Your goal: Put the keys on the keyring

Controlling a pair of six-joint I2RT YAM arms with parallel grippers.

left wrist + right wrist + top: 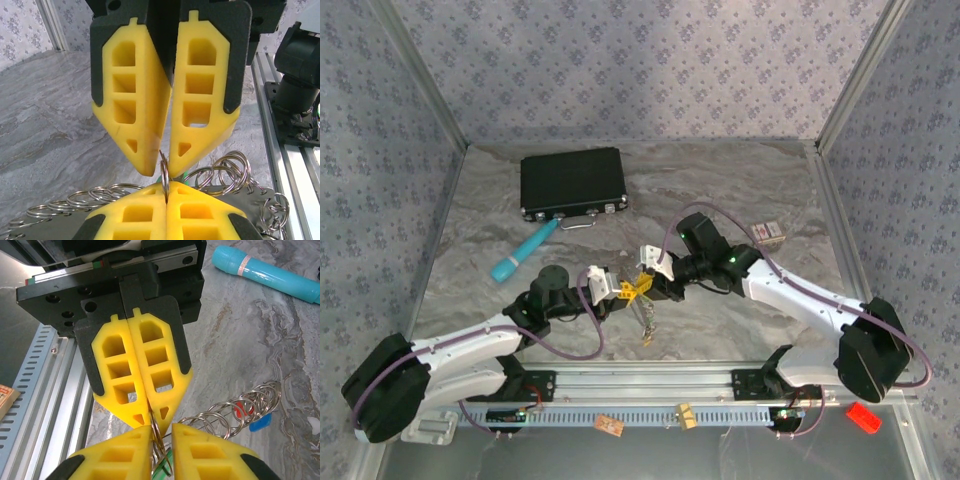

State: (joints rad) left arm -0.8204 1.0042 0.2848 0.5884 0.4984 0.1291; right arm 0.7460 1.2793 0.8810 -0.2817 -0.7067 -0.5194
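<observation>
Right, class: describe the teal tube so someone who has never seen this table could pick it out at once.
Find the black case at the back of the marbled table. Just in front of its left end lies the teal tube, slanting. Nothing else nearby is long, round and bright teal.

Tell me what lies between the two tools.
The keyring: the left tool pinches it and the right tool straddles it loosely, seen in both wrist views.

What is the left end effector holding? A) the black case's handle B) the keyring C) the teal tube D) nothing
B: the left end effector is shut on the keyring, its wire pinched between the tips.
</observation>
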